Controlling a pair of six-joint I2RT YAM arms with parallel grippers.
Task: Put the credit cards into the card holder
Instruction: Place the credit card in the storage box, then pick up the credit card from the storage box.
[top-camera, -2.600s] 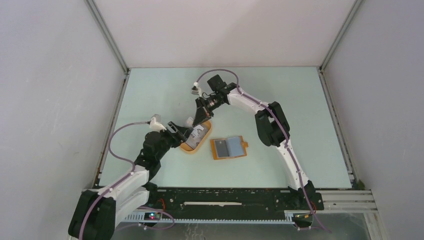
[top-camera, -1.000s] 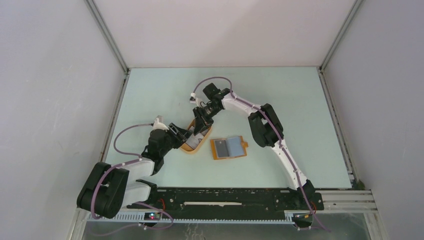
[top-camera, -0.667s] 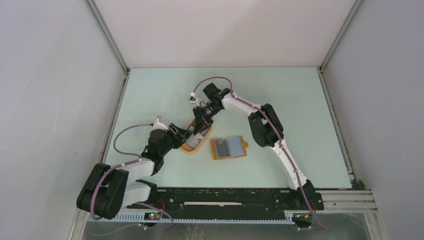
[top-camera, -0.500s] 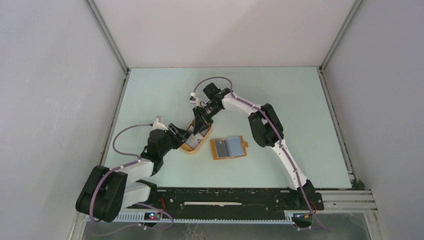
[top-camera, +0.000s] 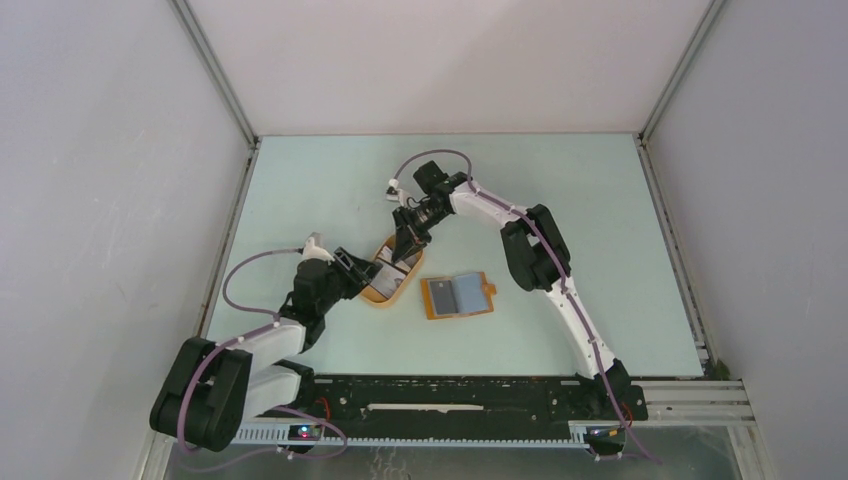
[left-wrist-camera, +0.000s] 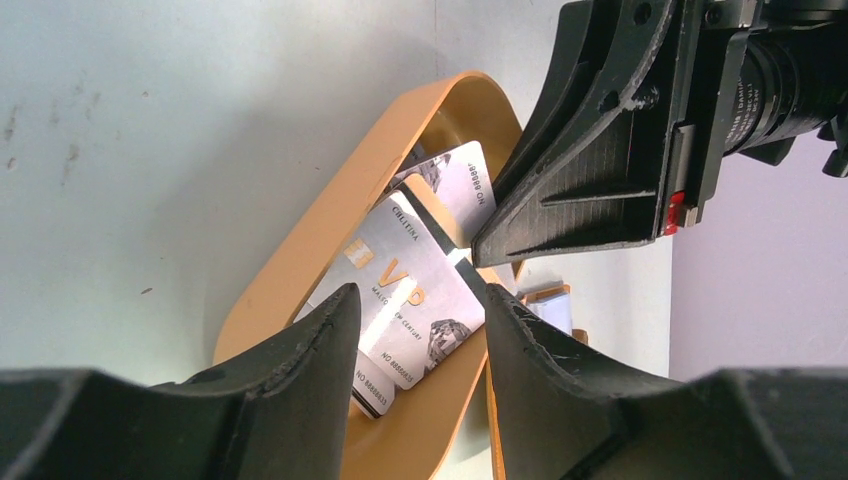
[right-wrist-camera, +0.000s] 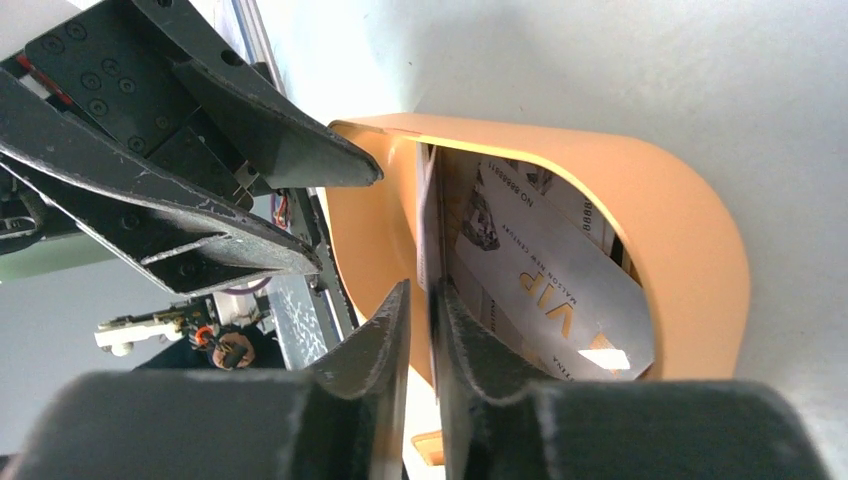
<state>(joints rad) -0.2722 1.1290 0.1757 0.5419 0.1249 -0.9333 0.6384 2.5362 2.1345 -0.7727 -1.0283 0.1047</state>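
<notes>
A card (right-wrist-camera: 430, 220) was edge-on between the right gripper's closing fingers inside the orange tray (right-wrist-camera: 650, 200) — the left gripper (left-wrist-camera: 420, 295) was spread at its rim, hold unclear.

I see the desk (top-camera: 600, 220) with a pale green-blue top that has a few small marks. Two things lie directly on it, near the middle: an oval orange tray (top-camera: 377, 299), and just beside it, to the right, the card holder (top-camera: 457, 295), opened flat with its blue-grey inside facing up.
</notes>
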